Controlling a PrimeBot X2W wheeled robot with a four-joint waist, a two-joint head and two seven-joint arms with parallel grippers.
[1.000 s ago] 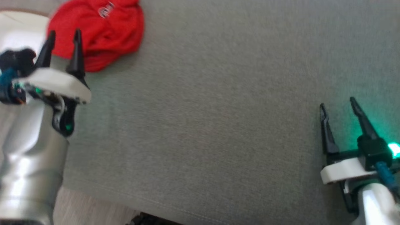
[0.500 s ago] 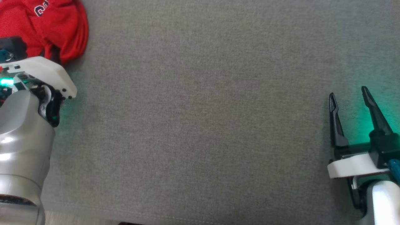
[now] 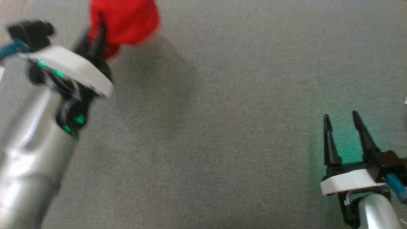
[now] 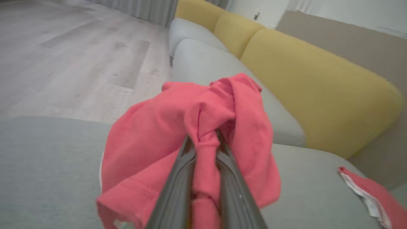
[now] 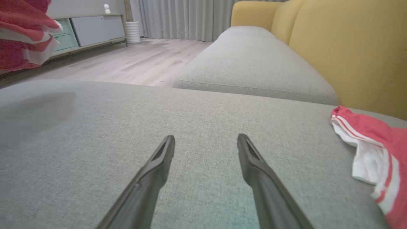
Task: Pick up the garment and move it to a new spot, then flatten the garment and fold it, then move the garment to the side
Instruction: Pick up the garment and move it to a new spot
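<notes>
Since a second ago the garment (image 4: 152,133) has left the cushion: it lay in a red heap ahead of the spread left gripper (image 4: 203,138), and now it hangs from it (the head camera has swung too, so don't read the shift across the picture as travel). Nearest, in the left wrist view, the two dark fingers are pressed together on one narrow twisted rope of cloth, the rest ballooning loose around and below them. In the head view the arm is smeared, which reads as quick motion, and a soft shadow (image 3: 152,79) on the grey seat cushion (image 3: 241,133) suggests the cloth is clear of it. The right gripper (image 3: 340,115) sits low at your right, fingers spread, holding nothing. Farther out, a second red-and-white cloth (image 5: 365,143) lies by the yellow backrest (image 5: 349,57); beyond the cushion edge is wooden floor (image 4: 63,57). Risks as I judge them: that thin pinch could slide out under a fast swing. A drop near the edge puts the garment on the floor. Setting down too close to the other cloth invites a tangle. Landing it bunched makes flattening harder.
</notes>
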